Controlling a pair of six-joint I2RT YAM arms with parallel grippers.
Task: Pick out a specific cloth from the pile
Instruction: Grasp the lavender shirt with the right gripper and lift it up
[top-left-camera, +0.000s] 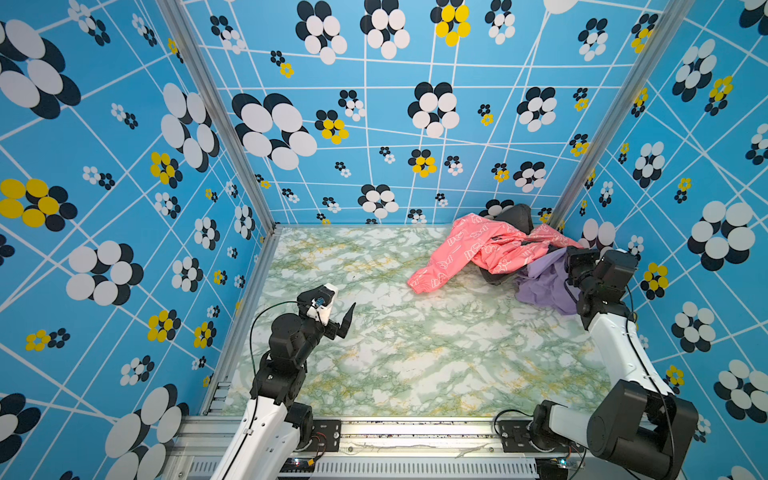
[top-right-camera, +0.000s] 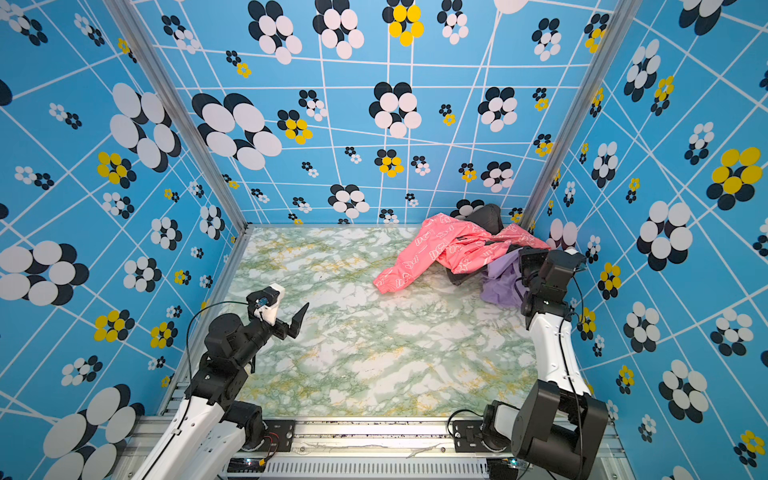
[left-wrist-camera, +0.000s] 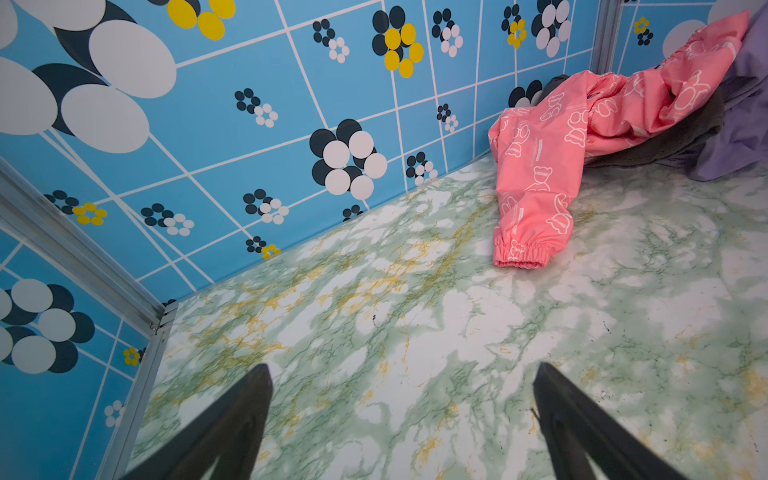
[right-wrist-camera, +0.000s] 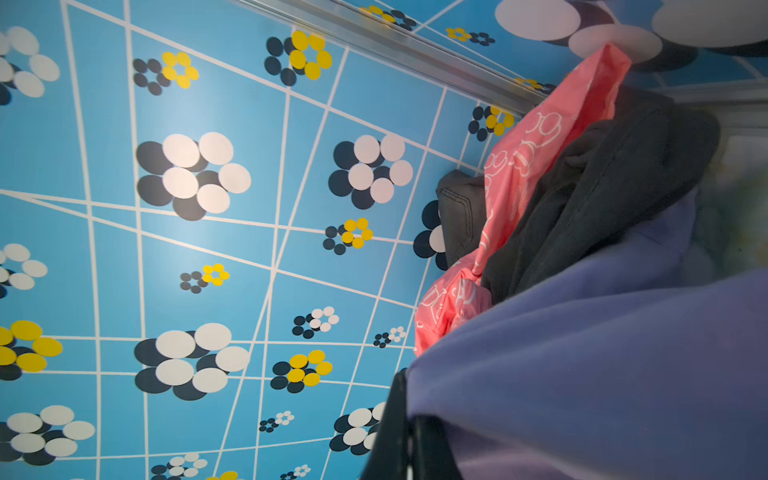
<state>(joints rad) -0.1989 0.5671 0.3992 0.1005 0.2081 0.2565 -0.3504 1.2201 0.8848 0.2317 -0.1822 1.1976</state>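
Bright, even light; the cloth (right-wrist-camera: 590, 365) blurs close to camera.

Pile (top-left-camera: 490, 245) in far right corner of surface (top-left-camera: 415, 357), against back wall (top-left-camera: 374, 124). Sleeve (top-left-camera: 428, 282) trails forward-left from pile onto surface. Cloth (top-left-camera: 542, 282) at pile's near right edge, touching it; right claw (right-wrist-camera: 409, 444) in cloth. Left claw (top-left-camera: 343, 305) over near left of surface, well apart from pile.

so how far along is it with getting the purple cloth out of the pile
Done: right gripper shut on the lavender cloth. In hand: that cloth, bunched against the pink jacket and dark garment. To do: pull it clear of them. Left gripper open, empty.
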